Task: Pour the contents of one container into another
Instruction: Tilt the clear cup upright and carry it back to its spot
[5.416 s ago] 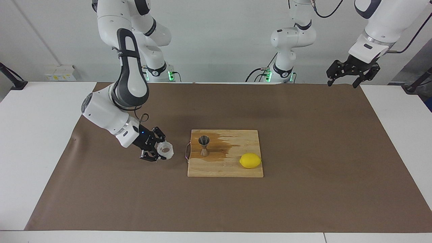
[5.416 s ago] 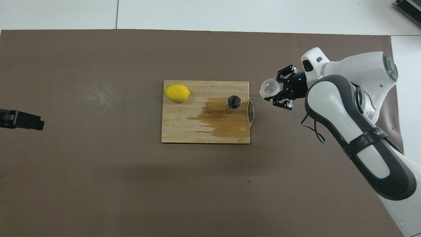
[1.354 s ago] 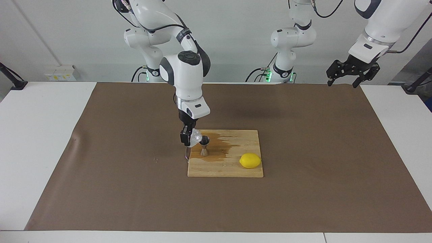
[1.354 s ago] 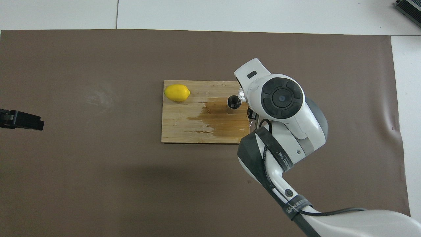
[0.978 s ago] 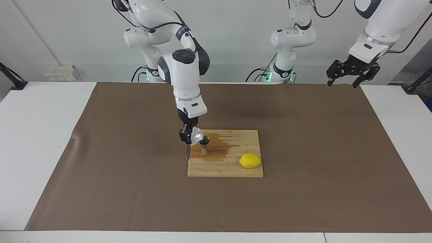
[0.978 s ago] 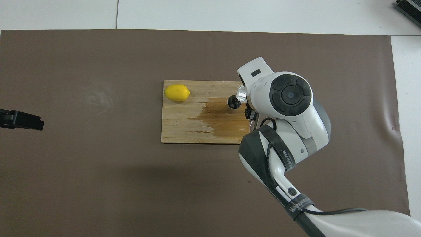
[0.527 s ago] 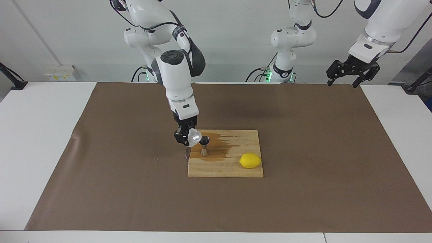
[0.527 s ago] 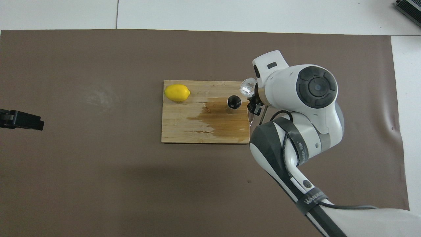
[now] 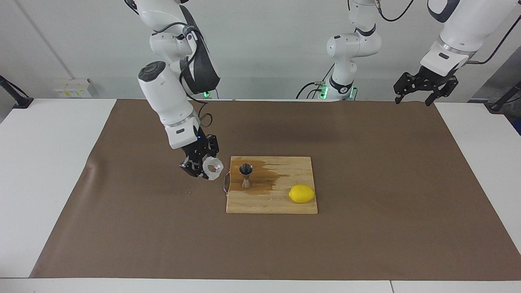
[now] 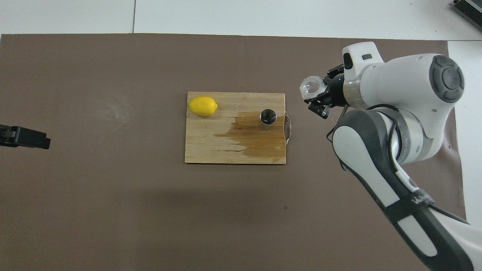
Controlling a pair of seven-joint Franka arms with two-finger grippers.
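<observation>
Brown mat (image 9: pixel 366 244) | right hand (image 9: pixel 205 167) grips cup (image 9: pixel 213 167) | facing view: left hand (image 9: pixel 425 87) spread

Band on my right arm: the dark grey band (image 10: pixel 412 206) wrapped round my right arm's white link carries white lettering. I can read a "W" and what looks like an "A" after it; the remaining letters curve out of sight.
Box by the wall: the small white box (image 9: pixel 73 87) toward my right arm's end bears yellow stickers with dark marks, too small for me to read.
</observation>
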